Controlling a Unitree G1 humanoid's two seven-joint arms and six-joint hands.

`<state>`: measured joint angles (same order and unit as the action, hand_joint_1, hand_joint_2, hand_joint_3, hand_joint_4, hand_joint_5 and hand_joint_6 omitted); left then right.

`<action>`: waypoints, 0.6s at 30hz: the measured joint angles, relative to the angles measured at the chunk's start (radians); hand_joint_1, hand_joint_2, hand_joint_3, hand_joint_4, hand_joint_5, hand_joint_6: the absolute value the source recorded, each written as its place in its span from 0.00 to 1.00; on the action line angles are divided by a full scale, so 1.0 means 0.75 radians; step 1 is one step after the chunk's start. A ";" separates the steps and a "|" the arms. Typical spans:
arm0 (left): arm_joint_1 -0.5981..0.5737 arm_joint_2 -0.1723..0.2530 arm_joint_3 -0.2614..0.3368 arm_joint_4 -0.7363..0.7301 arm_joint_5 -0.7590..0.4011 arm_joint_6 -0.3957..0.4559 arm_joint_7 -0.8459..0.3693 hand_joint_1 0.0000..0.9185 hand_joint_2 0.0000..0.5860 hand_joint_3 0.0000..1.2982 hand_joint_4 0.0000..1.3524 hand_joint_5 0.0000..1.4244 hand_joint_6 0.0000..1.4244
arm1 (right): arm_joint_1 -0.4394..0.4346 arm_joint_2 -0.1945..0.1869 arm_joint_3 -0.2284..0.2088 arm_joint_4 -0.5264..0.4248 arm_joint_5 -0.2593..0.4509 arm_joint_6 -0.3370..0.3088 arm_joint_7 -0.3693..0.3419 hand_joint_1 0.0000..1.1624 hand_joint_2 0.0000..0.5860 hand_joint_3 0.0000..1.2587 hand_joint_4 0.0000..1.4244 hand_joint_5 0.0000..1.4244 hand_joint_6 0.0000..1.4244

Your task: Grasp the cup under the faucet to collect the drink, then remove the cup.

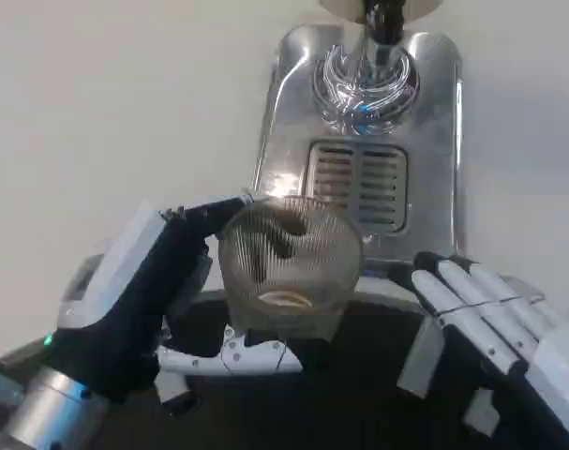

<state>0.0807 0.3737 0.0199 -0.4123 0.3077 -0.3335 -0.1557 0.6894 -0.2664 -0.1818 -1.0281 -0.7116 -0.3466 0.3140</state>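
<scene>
A clear ribbed glass cup (289, 267) stands out near the middle of the head view, in front of the silver drip tray (434, 141). My left hand (143, 300) grips it: fingers (218, 211) wrap its far left side near the rim and show darkly through the glass, and the thumb (232, 356) lies under its base. A pale tan patch shows at the cup's bottom. The faucet (382, 19) is at the top edge, well beyond the cup. My right hand (490, 319) is to the right of the cup with its fingers stretched out, holding nothing.
The drip tray has a slotted grate (359, 183) and a round shiny spot (364, 84) beneath the faucet. White table (97, 112) spreads to the left. A dark surface (359, 403) lies below the cup, close to me.
</scene>
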 measured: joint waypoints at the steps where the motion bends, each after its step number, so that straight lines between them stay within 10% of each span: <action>1: 0.001 -0.001 0.000 0.000 0.000 0.000 0.000 0.84 0.16 0.78 0.91 0.94 1.00 | -0.001 0.005 0.004 0.000 -0.005 0.002 0.000 0.50 0.52 0.04 0.02 0.03 0.07; 18: 0.018 -0.016 0.003 -0.009 0.003 0.027 -0.002 0.85 0.16 0.79 0.91 0.94 1.00 | -0.039 0.081 0.126 0.003 -0.122 0.026 0.003 0.47 0.53 0.04 0.02 0.03 0.07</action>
<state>0.0939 0.3616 0.0221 -0.4193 0.3097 -0.3131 -0.1569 0.6601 -0.2054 -0.0875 -1.0257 -0.8033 -0.3268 0.3166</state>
